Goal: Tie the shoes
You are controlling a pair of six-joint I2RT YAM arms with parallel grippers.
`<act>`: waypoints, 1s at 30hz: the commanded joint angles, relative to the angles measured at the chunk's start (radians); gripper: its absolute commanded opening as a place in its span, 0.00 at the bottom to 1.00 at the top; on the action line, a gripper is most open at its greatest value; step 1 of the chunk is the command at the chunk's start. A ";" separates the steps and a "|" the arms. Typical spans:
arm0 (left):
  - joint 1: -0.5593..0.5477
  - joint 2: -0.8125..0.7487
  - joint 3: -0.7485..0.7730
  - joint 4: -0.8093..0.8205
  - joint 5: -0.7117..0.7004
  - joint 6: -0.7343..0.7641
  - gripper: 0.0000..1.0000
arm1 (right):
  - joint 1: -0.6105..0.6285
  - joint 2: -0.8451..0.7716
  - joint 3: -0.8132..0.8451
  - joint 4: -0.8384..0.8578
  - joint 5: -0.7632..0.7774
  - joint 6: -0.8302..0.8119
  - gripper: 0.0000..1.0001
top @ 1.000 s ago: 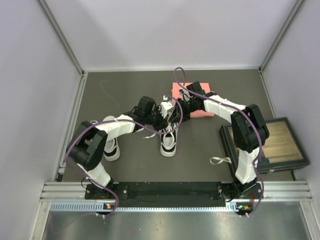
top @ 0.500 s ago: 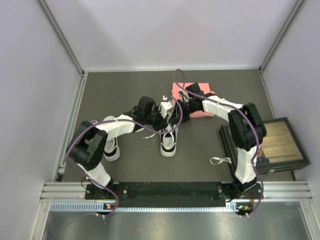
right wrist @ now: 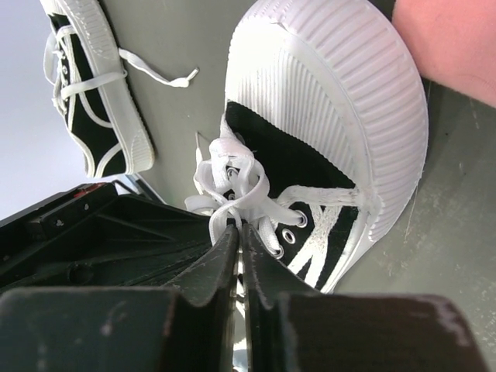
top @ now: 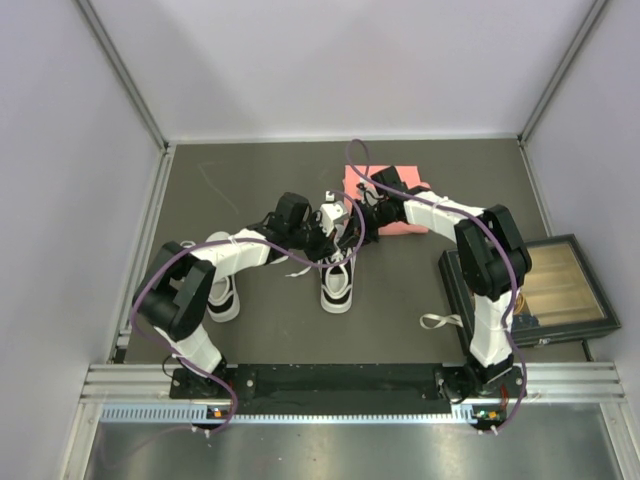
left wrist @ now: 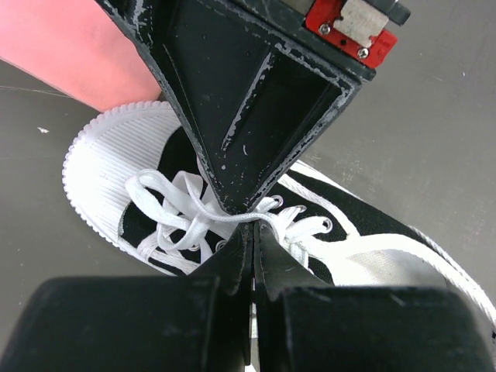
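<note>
1. Rail [top: 350, 385]: metal, along the near table edge, carrying both arm bases.
2. Left arm [top: 180, 305] and right arm [top: 490, 260]: white with black joints and purple cables. Both reach inward and meet over the middle of the mat.
3. Mat [top: 260, 330]: dark grey, covering the table.
4. Strip [top: 437, 321]: white, loose on the mat near the right arm's base.
5. Tray [top: 560, 332]: black rim, tan inside, at the right side of the table, apart from the shoes.
6. Other shoe [top: 224, 298]: on the left of the mat, partly hidden under the left arm's elbow. In the right wrist view its laces lie loose and one end trails on the mat.
7. Shoe [top: 337, 283]: mid-mat, heel toward the rail and toe away. White ribbed toe cap [right wrist: 341, 93], black panels.
8. Laces [left wrist: 174, 205]: white, gathered in loops over the eyelets.
9. Left gripper [left wrist: 252, 240]: fingers pressed together, pinching a lace strand just above the eyelets.
10. Right gripper [right wrist: 238, 232]: fingers drawn together on a lace loop. Its tip meets the left gripper's tip over the shoe.
11. Pad [left wrist: 70, 46]: pink, just beyond the toe cap; contact cannot be told.
</note>
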 commanded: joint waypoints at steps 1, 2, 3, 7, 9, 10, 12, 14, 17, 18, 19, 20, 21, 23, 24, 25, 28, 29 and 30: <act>-0.004 0.016 0.029 0.026 0.039 -0.011 0.00 | 0.010 -0.012 0.020 0.038 -0.053 0.013 0.00; -0.004 0.016 0.029 0.026 0.038 -0.011 0.00 | 0.010 -0.014 0.020 0.036 -0.051 0.012 0.00; -0.004 0.015 0.029 0.026 0.038 -0.011 0.00 | 0.010 -0.017 0.020 0.036 -0.048 0.010 0.00; -0.004 -0.002 0.026 0.020 0.030 -0.011 0.00 | 0.010 -0.051 0.011 0.030 -0.012 0.000 0.00; -0.001 -0.020 0.014 0.020 0.024 -0.008 0.08 | 0.010 -0.069 0.008 0.025 0.022 -0.013 0.00; 0.003 -0.040 0.008 0.009 0.025 -0.009 0.17 | 0.009 -0.075 0.005 0.025 0.030 -0.016 0.00; 0.012 -0.080 0.001 0.004 0.024 -0.002 0.25 | 0.010 -0.091 0.005 0.016 0.044 -0.031 0.00; 0.032 -0.114 -0.011 -0.048 0.025 0.000 0.36 | 0.012 -0.103 0.006 0.012 0.057 -0.045 0.00; 0.071 -0.175 -0.020 -0.095 0.048 0.008 0.43 | 0.010 -0.109 0.011 0.002 0.064 -0.059 0.00; 0.084 -0.201 -0.022 -0.104 0.054 0.011 0.44 | 0.012 -0.109 0.014 -0.001 0.064 -0.063 0.00; 0.095 -0.214 -0.025 -0.111 0.056 0.014 0.45 | 0.015 -0.111 0.021 -0.014 0.067 -0.074 0.00; 0.113 -0.221 -0.026 -0.117 0.051 0.011 0.46 | 0.021 -0.111 0.028 -0.021 0.071 -0.083 0.00; 0.122 -0.232 -0.023 -0.121 0.041 0.008 0.47 | 0.024 -0.109 0.034 -0.030 0.076 -0.091 0.00; 0.154 -0.229 -0.009 -0.120 0.036 -0.009 0.48 | 0.035 -0.111 0.051 -0.051 0.084 -0.111 0.00; 0.162 -0.214 0.000 -0.118 0.038 -0.014 0.49 | 0.036 -0.112 0.052 -0.056 0.084 -0.117 0.00; 0.177 -0.203 0.021 -0.117 0.039 -0.032 0.49 | 0.040 -0.114 0.060 -0.059 0.084 -0.128 0.00; 0.196 -0.151 0.072 -0.114 0.065 -0.089 0.50 | 0.053 -0.126 0.065 -0.073 0.088 -0.151 0.00; 0.196 -0.139 0.083 -0.114 0.077 -0.101 0.50 | 0.055 -0.130 0.063 -0.073 0.093 -0.154 0.00; 0.196 -0.123 0.089 -0.108 0.111 -0.110 0.51 | 0.058 -0.135 0.061 -0.073 0.094 -0.157 0.00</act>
